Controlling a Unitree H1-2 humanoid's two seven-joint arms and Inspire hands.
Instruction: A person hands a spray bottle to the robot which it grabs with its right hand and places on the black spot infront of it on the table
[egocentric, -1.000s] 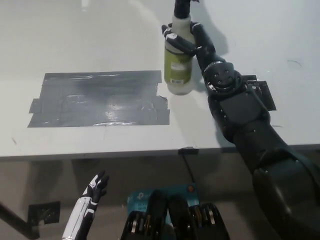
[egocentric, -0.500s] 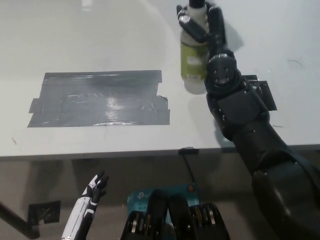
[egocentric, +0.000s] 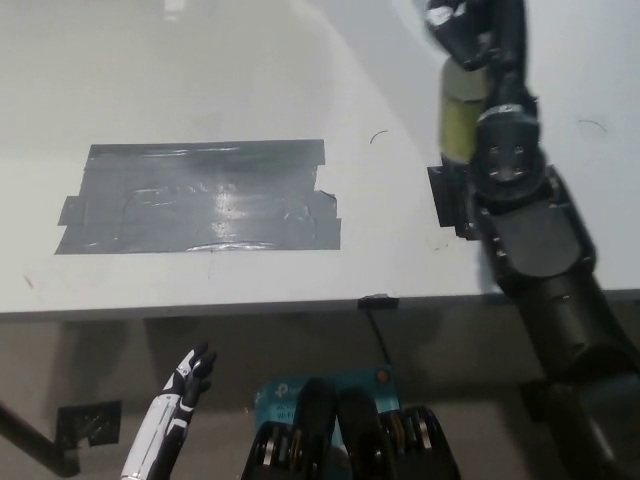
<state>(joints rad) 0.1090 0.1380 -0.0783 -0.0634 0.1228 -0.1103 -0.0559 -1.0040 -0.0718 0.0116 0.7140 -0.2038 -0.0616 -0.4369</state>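
My black right hand (egocentric: 478, 40) is shut on the spray bottle (egocentric: 459, 118), a pale bottle with a yellow-green label, held at the upper right over the white table (egocentric: 200, 60). The bottle's top is hidden by my fingers and the picture's edge. The black spot (egocentric: 200, 197), a small patch of dark tape, lies on the table just below the bottle in the picture, partly hidden by my right arm. My white left hand (egocentric: 170, 415) rests low at the lower left, below the table's front edge, fingers apart and empty.
A wide grey tape patch sits on the table at the left. The table's front edge (egocentric: 300, 305) runs across the picture's middle. A blue box (egocentric: 300, 395) lies on the floor below.
My right hand has carried the bottle to the right and closer to the black spot, rising toward the picture's top. The left hand has not moved.
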